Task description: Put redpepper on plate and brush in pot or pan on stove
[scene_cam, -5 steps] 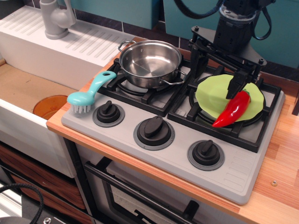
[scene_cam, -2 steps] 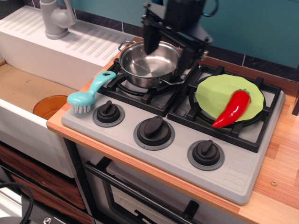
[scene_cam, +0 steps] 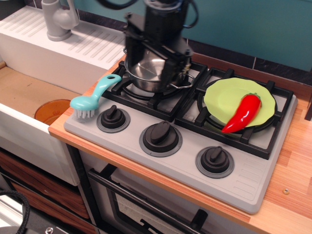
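The red pepper [scene_cam: 243, 113] lies on the lime-green plate [scene_cam: 225, 97], its tip over the plate's front edge, on the right burner of the grey stove [scene_cam: 243, 175]. The teal brush [scene_cam: 93, 96] lies on the stove's left front corner, bristles down, beside the left knob. The steel pot [scene_cam: 151, 74] stands on the left rear burner, partly hidden by my gripper [scene_cam: 148, 61]. The gripper hangs above the pot, open and empty, to the right of and behind the brush.
An orange translucent bowl [scene_cam: 51, 111] sits in the sink at left. A grey faucet [scene_cam: 58, 19] stands on the white drainboard at the back left. Three dark knobs [scene_cam: 161, 135] line the stove's front. Wooden counter [scene_cam: 292, 170] runs along the right.
The gripper left the pepper lying on the plate and moved left, from over the plate to over the pot. The pepper, the plate and the brush have stayed still.
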You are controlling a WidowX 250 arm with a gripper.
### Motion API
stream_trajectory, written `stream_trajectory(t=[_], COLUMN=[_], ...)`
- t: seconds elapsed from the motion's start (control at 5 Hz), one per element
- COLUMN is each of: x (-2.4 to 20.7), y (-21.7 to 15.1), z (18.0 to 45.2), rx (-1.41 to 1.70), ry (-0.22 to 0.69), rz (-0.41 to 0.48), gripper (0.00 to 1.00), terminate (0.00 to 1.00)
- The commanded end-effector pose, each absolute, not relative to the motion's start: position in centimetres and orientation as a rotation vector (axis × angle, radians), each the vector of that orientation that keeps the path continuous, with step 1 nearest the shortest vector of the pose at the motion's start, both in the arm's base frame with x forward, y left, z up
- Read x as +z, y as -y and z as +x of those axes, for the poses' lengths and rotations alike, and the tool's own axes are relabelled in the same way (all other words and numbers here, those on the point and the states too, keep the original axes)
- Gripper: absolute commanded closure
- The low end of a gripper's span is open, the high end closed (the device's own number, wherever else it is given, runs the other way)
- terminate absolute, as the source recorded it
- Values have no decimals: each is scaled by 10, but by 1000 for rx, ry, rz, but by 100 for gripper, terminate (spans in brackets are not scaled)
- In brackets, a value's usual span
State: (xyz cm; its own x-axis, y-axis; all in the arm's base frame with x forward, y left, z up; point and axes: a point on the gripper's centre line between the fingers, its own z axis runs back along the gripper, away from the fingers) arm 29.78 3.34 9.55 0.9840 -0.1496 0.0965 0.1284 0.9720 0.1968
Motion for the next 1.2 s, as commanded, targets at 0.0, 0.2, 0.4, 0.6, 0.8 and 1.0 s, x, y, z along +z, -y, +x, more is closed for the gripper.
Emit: stream_trajectory(t=[0.0,0.2,0.4,0.6,0.8,1.0], x=[108,108,108,108,109,108], y=[-36,-36,-36,-36,-58,-81], z=[294,294,294,294,301,308], rx=[-158,-158,-158,-158,-169,-180], ry=[167,167,167,167,179,188], rz=[140,140,140,140,184,206], gripper=[0,0,0,0,0,0], terminate=[0,0,0,0,0,0])
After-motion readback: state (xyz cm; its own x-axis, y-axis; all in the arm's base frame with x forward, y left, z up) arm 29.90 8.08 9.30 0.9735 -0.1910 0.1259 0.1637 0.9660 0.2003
